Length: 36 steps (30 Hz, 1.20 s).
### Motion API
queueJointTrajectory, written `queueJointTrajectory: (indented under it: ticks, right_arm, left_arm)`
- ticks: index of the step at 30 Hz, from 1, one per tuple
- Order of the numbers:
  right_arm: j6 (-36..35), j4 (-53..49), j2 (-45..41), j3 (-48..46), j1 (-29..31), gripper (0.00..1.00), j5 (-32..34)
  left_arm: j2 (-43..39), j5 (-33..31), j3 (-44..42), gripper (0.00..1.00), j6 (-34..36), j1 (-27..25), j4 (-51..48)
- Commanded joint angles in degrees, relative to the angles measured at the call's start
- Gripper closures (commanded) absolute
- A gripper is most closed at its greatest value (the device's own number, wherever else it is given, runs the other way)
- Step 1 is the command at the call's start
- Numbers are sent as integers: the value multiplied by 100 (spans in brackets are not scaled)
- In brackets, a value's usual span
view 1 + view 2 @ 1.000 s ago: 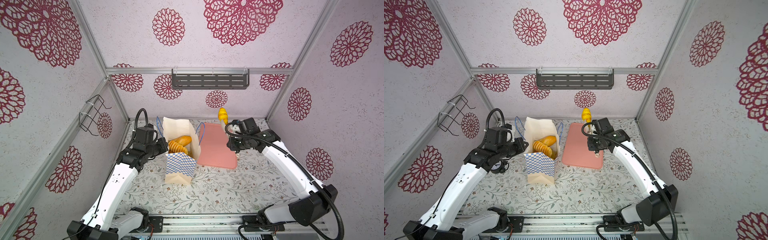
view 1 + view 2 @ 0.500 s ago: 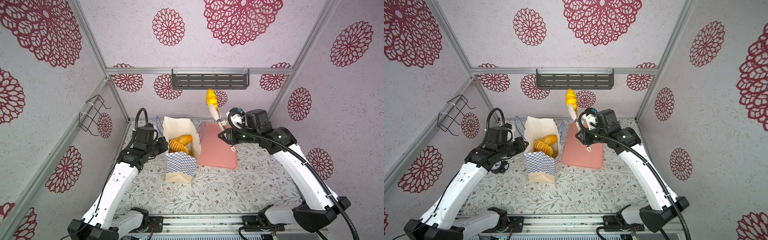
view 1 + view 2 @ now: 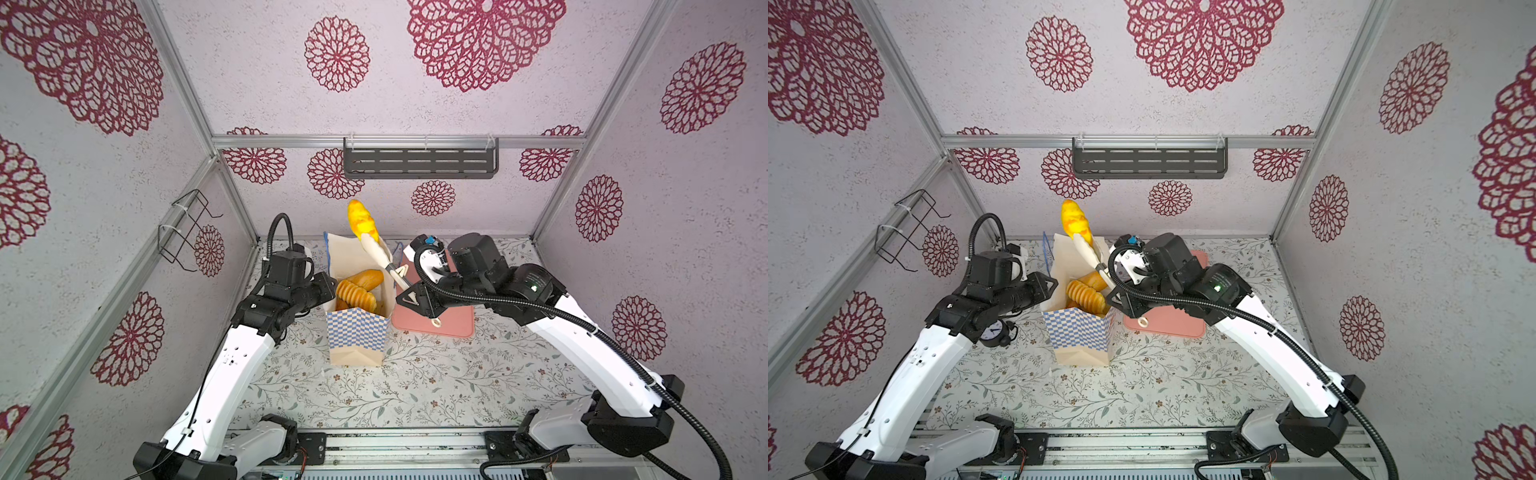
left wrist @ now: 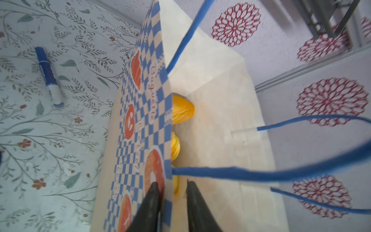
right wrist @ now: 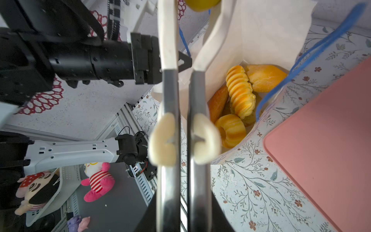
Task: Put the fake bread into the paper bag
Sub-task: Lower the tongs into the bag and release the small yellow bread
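The right pincer (image 3: 404,285), pressed together on the handles of the white-tipped tongs (image 3: 376,254), has swung the yellow bread (image 3: 362,220) leftward. A second ago it sat low over the far end of the pink tray (image 3: 455,324), and now it hangs high in the tong tips, over the far rim of the paper bag (image 3: 357,334) in both top views. What shows of the tray is bare. The bag stands upright on the desk (image 3: 436,374) just left of the tray, mouth open, with a ridged roll (image 5: 241,94), a ring bun (image 5: 230,128) and other loaves already inside. At the bag's left rim the left pincer (image 4: 171,188) has just eased: its jaws stand slightly spread, one outside the checkered wall and one inside, no longer clamping it. This looks like the last piece, so what remains is to lower it into the mouth and let go. With the rim freed, the bag may shift if the tongs brush its wall.
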Motion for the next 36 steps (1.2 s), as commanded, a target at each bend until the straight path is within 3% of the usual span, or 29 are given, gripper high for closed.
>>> queueJointTrajectory:
  ticks: [1, 4, 21, 27, 36]
  right_arm:
    - [80, 180, -122, -34, 103, 100, 388]
    - [158, 288, -208, -144, 101, 100, 490]
    - [247, 99, -113, -362, 353, 97, 381]
    - [255, 7, -66, -546, 563, 91, 556]
    - [217, -106, 37, -698, 636, 73, 775]
  left_arm:
    - [-126, -15, 189, 60, 43, 29, 134]
    - [-160, -41, 231, 52, 48, 32, 72]
    - [-761, -324, 94, 34, 85, 32, -478]
    - [-1017, -409, 138, 30, 105, 32, -689]
    - [-1278, -741, 329, 30, 148, 32, -969]
